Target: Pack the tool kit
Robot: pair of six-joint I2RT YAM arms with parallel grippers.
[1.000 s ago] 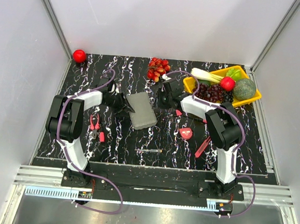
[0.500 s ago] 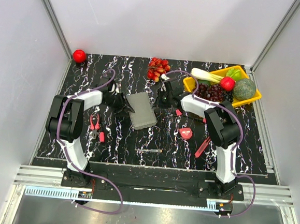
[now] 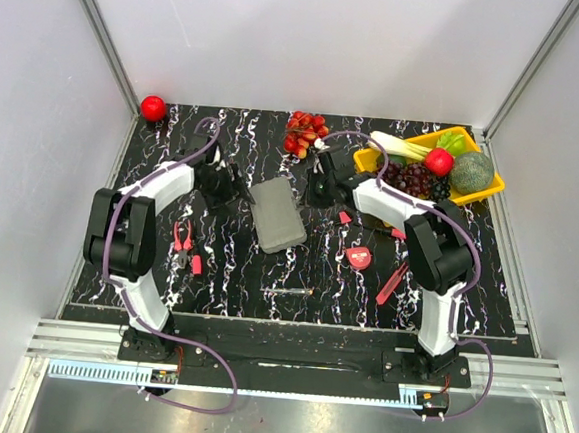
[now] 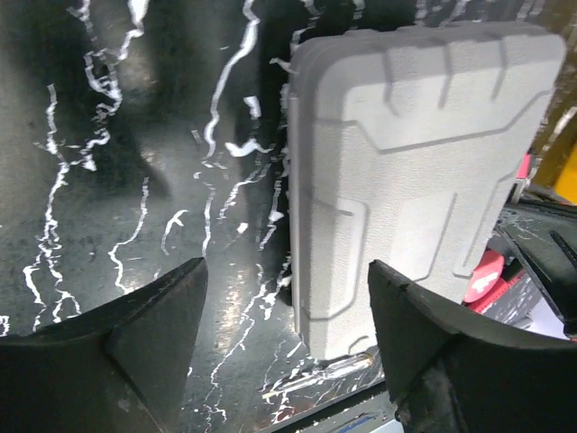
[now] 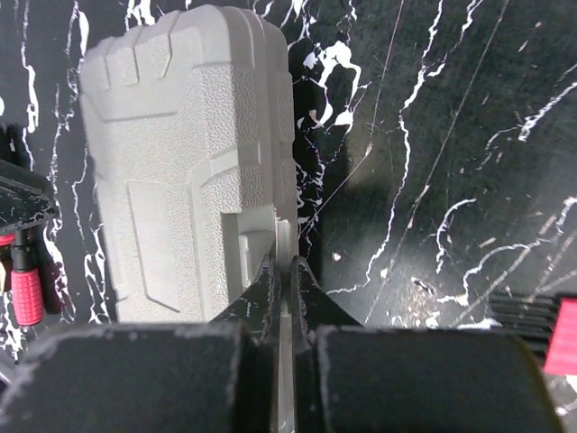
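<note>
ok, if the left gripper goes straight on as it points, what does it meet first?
Likely the case: its near corner sits almost on the left gripper's midline. Depth is unclear; it might slip past onto the table.

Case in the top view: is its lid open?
No, the case lies shut on the table, with only its grey outer shell showing.

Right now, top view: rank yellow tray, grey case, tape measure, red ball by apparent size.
1. yellow tray
2. grey case
3. tape measure and red ball: they look about alike, so I won't rank them.
</note>
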